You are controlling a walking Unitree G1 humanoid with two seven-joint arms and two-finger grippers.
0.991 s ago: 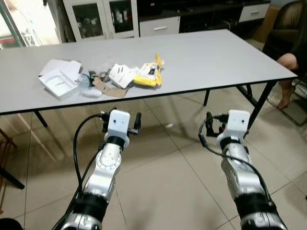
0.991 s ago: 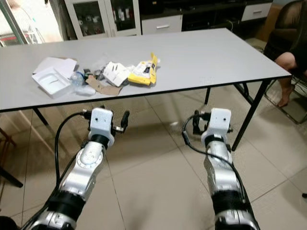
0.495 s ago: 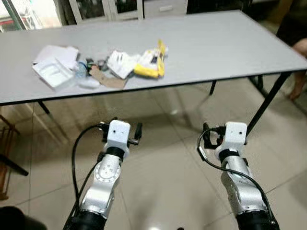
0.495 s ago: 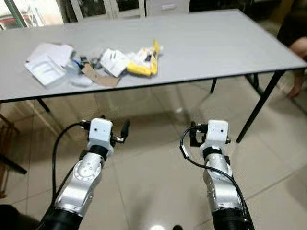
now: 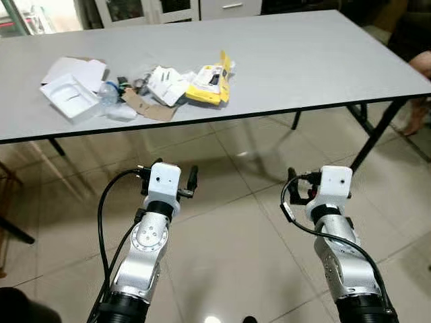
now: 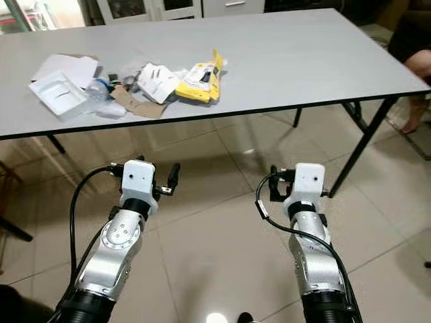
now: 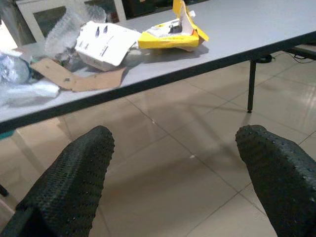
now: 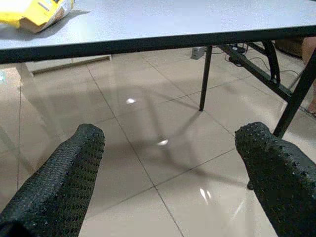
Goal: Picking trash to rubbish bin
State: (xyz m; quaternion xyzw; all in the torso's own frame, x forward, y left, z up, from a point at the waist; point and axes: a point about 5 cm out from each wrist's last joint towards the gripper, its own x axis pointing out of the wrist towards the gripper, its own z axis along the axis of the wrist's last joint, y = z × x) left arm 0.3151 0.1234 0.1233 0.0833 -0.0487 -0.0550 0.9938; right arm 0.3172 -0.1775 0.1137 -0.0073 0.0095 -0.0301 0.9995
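Both grippers, left gripper (image 7: 173, 182) and right gripper (image 8: 168, 182), are waiting wide open, empty, facing the trash (image 5: 168, 91) up ahead on the table (image 5: 303, 67).

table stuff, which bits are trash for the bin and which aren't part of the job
For the job:
yellow plastic packet
torn brown cardboard piece
white moulded tray
crumpled white carton
clear plastic wrap

Just there:
grey table
white glass-door cabinet

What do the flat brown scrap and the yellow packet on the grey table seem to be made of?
The flat brown scrap looks like matte cardboard: dull, stiff, with cut edges. The yellow packet looks like printed card or glossy paper, folded with an upright flap; which one is unclear.
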